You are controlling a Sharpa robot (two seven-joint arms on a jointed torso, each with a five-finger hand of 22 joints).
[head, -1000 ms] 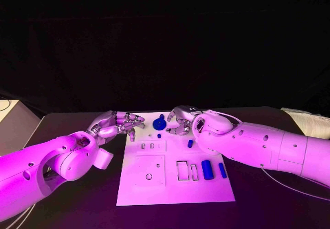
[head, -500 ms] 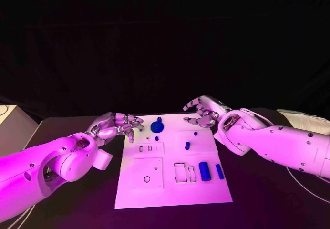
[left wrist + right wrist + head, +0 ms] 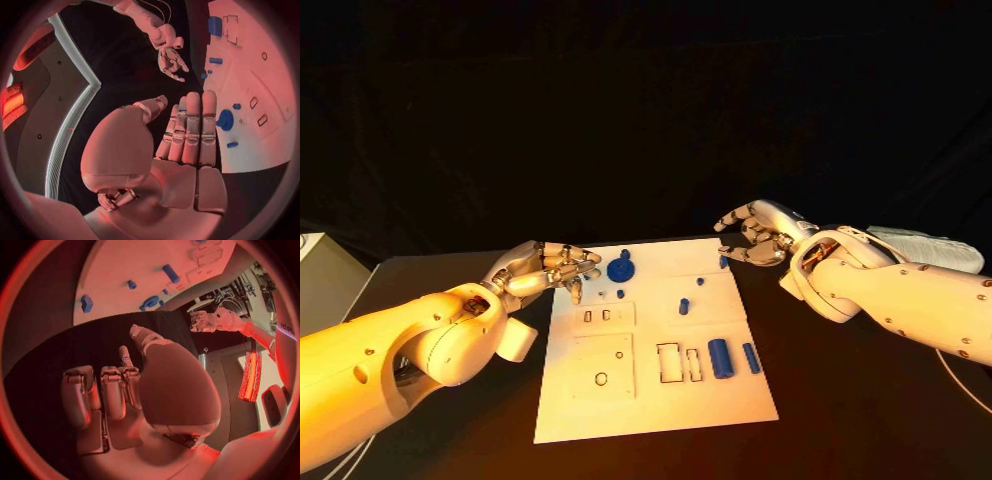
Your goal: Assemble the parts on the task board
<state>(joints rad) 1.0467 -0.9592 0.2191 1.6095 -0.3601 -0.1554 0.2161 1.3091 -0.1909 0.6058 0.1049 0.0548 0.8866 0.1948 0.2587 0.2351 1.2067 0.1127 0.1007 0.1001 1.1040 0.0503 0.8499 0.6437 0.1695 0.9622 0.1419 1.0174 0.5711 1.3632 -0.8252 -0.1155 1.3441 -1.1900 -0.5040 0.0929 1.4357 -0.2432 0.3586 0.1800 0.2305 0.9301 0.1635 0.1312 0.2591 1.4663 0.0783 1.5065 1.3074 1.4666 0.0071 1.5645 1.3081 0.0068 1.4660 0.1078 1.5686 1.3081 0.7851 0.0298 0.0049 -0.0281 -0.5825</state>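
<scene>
On the black desk [image 3: 444, 440] my white rectangular task board [image 3: 653, 400] has several small blue plastic parts [image 3: 720, 357] lying loose, so assembly looks barely begun. Left robot hand [image 3: 548, 268] and right robot hand [image 3: 759, 232] hover empty, fingers loosely curled.

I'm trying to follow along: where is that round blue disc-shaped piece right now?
In the head view the round blue piece sits near the back edge of the task board, a little left of the middle, just beside the fingertips of the left hand.
</scene>
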